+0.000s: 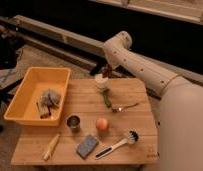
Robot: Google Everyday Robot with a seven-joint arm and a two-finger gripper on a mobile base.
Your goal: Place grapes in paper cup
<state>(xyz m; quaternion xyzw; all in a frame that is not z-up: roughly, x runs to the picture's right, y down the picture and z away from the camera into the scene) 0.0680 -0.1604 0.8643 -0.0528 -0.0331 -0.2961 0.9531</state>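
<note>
The white paper cup (100,81) stands at the far edge of the wooden table (140,125), near the middle. My gripper (106,70) hangs at the end of the white arm, just above the cup's right rim. A small dark red bunch, the grapes (106,74), sits between its dark fingers right over the cup's mouth. The fingers look shut on the bunch. The underside of the grapes is hidden by the cup rim.
A yellow bin (25,102) with crumpled items stands at the left. On the table lie a green vegetable (107,97), a spoon (125,107), a dark metal cup (73,122), an orange fruit (101,123), a dish brush (117,145), a blue sponge (87,146) and a yellow item (51,146).
</note>
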